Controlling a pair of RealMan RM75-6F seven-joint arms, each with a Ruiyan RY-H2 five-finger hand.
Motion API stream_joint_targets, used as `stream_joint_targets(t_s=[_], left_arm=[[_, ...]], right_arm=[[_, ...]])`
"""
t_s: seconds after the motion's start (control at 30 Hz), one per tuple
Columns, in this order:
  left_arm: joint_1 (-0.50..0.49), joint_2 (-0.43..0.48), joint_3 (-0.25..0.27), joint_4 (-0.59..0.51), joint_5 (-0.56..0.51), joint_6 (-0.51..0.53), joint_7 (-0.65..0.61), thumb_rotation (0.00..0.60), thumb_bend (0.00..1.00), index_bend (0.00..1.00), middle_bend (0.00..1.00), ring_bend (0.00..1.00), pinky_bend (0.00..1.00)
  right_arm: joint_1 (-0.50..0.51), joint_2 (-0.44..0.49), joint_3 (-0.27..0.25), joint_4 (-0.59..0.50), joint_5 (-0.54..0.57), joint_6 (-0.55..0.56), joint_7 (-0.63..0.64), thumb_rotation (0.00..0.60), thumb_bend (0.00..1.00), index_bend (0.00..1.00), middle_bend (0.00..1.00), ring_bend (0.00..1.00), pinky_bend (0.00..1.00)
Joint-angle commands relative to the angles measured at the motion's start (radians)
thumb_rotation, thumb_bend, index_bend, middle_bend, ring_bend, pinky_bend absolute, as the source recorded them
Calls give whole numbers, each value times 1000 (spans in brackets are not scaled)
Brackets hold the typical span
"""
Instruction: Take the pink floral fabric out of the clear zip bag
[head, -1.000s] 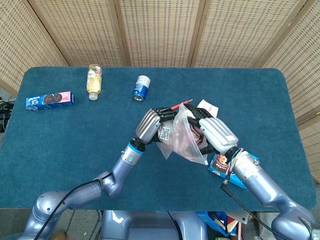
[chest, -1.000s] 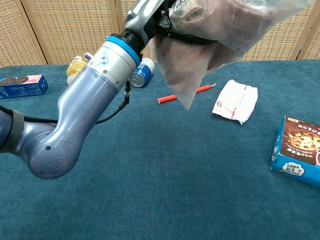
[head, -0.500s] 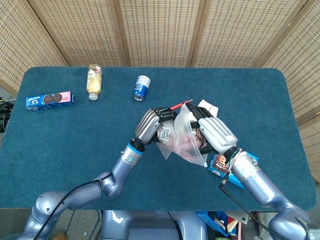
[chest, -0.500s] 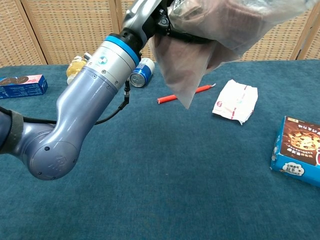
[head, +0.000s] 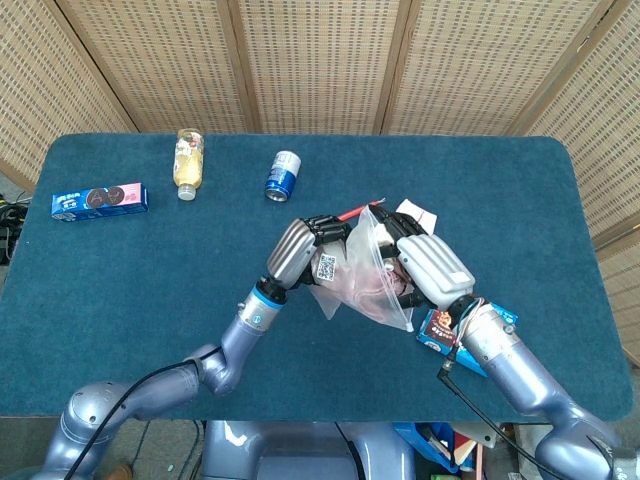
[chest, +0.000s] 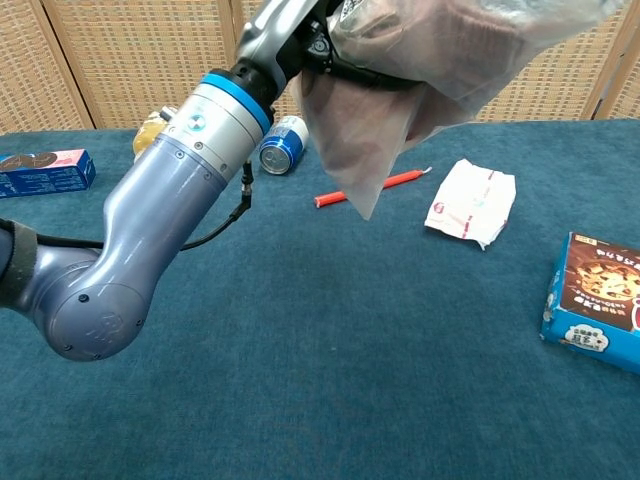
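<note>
Both hands hold the clear zip bag (head: 368, 275) aloft between them, left hand (head: 299, 247) and right hand (head: 432, 268) gripping opposite sides, the pink floral fabric (head: 385, 283) inside.

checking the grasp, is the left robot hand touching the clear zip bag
Touching. The head view shows the left robot hand with its dark fingers closed on the edge of the clear zip bag, held up off the table.

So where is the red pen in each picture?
Head view: the red pen peeks out just behind the clear zip bag, near the table's middle, mostly hidden.
Chest view: it lies in full on the table, middle, below the hanging bag.
Shared landmark: the blue can, to the pen's left in both.
</note>
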Motion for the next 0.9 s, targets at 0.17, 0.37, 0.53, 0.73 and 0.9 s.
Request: stream_joint_targets(t_s=[0.17, 0.37, 0.53, 0.73, 0.9], left_arm=[[13, 14, 14, 1, 2, -7, 14, 600, 188, 580, 468, 393, 553], [28, 40, 34, -25, 8, -22, 24, 600, 189, 316, 238, 205, 378], [41, 73, 50, -64, 6, -50, 37, 600, 188, 124, 69, 66, 219], [66, 110, 64, -108, 4, -61, 49, 600, 188, 108, 43, 41, 177], [87, 143, 76, -133, 9, -60, 46, 600, 188, 108, 23, 10, 128]], right_arm=[[-11, -5, 3, -4, -13, 16, 5, 600, 653, 787, 0, 0, 0], [-21, -12, 3, -6, -30, 26, 12, 600, 658, 803, 0, 0, 0], [-26, -18, 2, -5, -46, 34, 10, 600, 659, 806, 0, 0, 0], [-34, -20, -3, -4, -75, 49, -9, 600, 658, 810, 0, 0, 0], [-44, -22, -7, -1, -99, 60, -16, 600, 659, 810, 0, 0, 0]])
